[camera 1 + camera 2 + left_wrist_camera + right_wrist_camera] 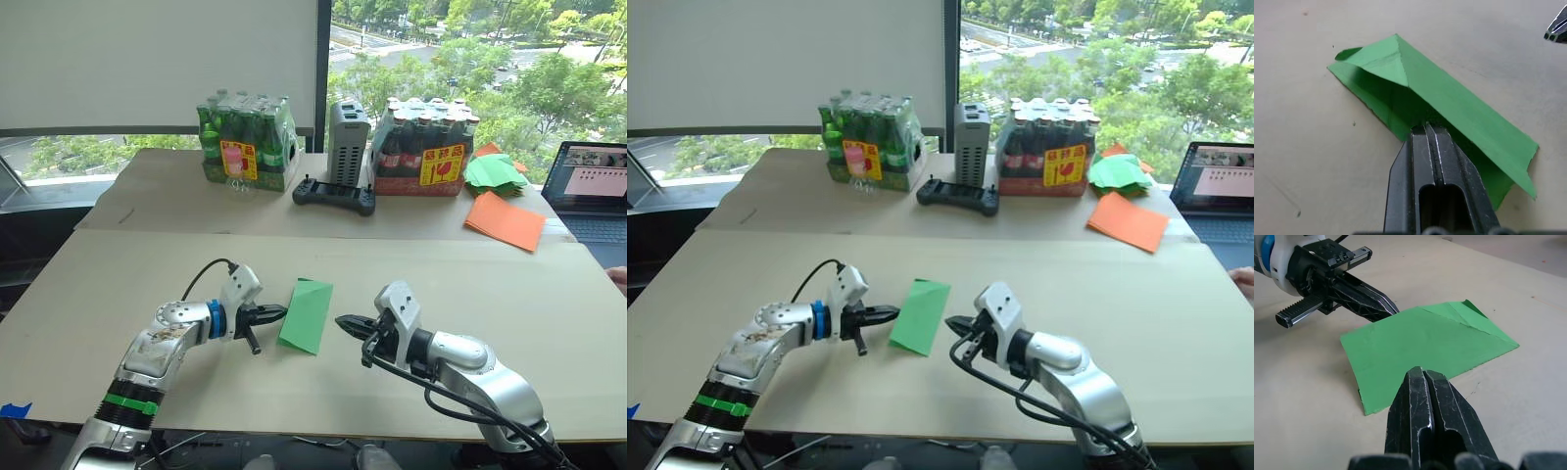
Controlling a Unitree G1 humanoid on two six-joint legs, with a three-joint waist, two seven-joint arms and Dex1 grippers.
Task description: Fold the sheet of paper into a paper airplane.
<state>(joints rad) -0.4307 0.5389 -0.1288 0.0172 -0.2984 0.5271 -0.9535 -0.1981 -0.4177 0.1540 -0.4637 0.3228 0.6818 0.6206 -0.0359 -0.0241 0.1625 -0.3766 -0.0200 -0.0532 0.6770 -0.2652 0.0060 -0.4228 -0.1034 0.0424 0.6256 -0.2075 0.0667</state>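
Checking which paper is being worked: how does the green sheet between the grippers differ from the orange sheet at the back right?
The sheet of paper is bright green and already folded, one end angled; the orange sheet looks flat and unfolded. The green one lies between the left gripper and right gripper; the orange one lies near the laptop. Both rest on tabletops.

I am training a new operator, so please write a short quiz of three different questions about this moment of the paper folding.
1. True or false: the right gripper is holding the sheet of paper.
2. What lies nearest to the laptop? A) orange sheet B) pack of green bottles C) black controller
3. Fill in: the left gripper meets the paper at its ____ edge, as the robot sees it.

Key
1. False: its fingers are shut, and it stands just off the paper's right edge.
2. A
3. Left; the left gripper is shut, and whether it pinches the paper cannot be told.
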